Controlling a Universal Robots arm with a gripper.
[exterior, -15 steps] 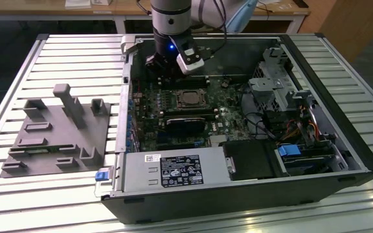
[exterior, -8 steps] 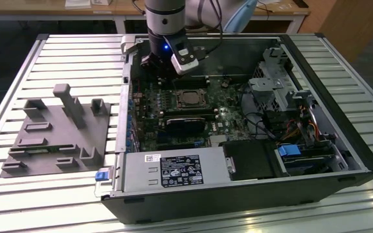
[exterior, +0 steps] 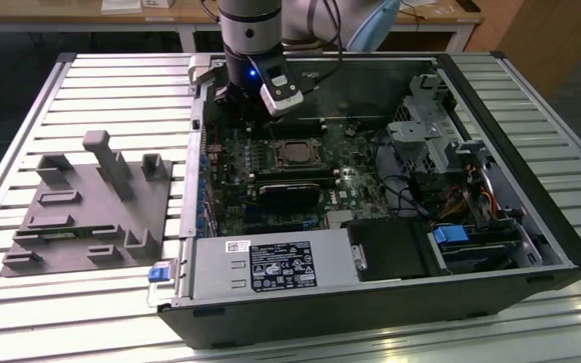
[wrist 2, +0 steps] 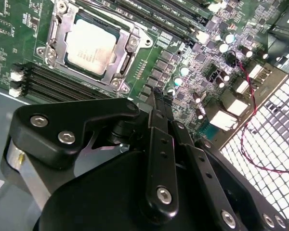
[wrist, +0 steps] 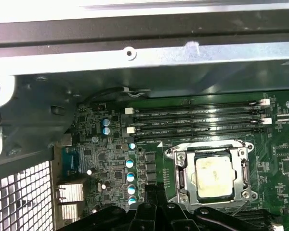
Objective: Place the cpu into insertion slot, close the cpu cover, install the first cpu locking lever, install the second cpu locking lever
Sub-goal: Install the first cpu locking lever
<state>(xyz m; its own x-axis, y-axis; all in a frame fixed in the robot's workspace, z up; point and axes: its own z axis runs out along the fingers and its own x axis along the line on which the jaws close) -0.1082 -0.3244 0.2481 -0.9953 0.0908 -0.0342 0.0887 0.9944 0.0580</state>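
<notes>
The cpu (wrist 2: 89,45) (wrist: 213,178) (exterior: 293,152) lies flat in the insertion slot (wrist: 209,146) on the green motherboard, its dull silvery top facing up. The cpu cover (wrist: 184,175) (wrist 2: 126,61) lies down around it as a silvery frame, with the chip showing through its window. My gripper (wrist 2: 156,98) (wrist: 151,191) hangs above the board beside the socket, apart from it, with its black fingers together and nothing between them. In the exterior view the gripper (exterior: 233,112) is behind the socket and toward that view's left. I cannot tell how the locking levers stand.
Long black memory slots (wrist: 197,120) run beside the socket. A black module (exterior: 288,195) sits in front of it. The case wall (wrist: 135,53) and its perforated rear grille (wrist 2: 274,120) are close to the gripper. A grey fixture block (exterior: 88,204) stands on the table at the exterior view's left.
</notes>
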